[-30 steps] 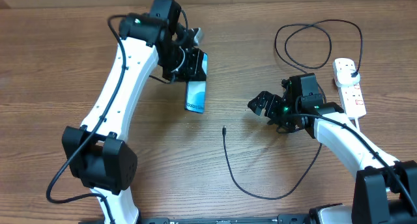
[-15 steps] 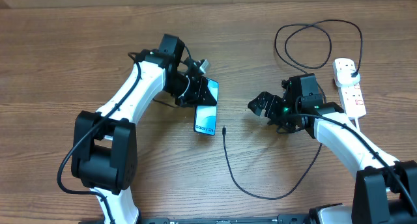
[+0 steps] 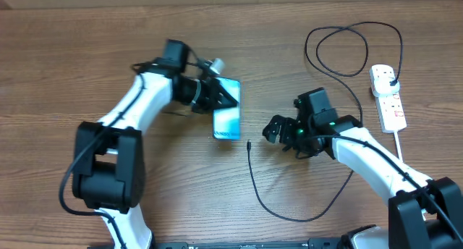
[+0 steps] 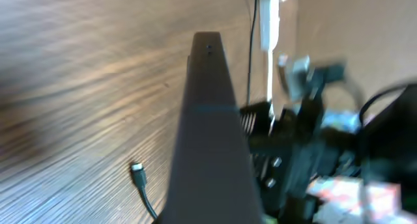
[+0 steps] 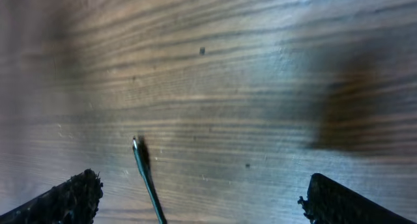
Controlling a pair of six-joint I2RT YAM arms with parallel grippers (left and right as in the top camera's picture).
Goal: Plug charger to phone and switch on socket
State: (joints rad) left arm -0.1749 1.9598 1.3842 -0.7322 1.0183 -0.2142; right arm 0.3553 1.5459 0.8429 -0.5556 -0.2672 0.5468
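My left gripper (image 3: 214, 95) is shut on the phone (image 3: 227, 116), a slim light-blue-screened slab held tilted well above the table. In the left wrist view the phone (image 4: 208, 126) shows edge-on and dark. The charger is a thin black cable; its connector tip (image 3: 248, 143) lies on the table just right of the phone and also shows in the left wrist view (image 4: 137, 174). My right gripper (image 3: 278, 130) is open and empty, right of the tip. In the right wrist view the tip (image 5: 138, 146) lies between its spread fingers (image 5: 205, 201). The white socket strip (image 3: 389, 98) lies far right with the black plug (image 3: 391, 77) in it.
The charger cable (image 3: 289, 217) curves toward the front edge, then loops up at the back right (image 3: 354, 50). The socket's thick white cord (image 3: 400, 140) runs down past my right arm. The table is bare wood elsewhere.
The left gripper swung the phone right and toward the cable tip, then tilted it. The right gripper moved left toward the tip.
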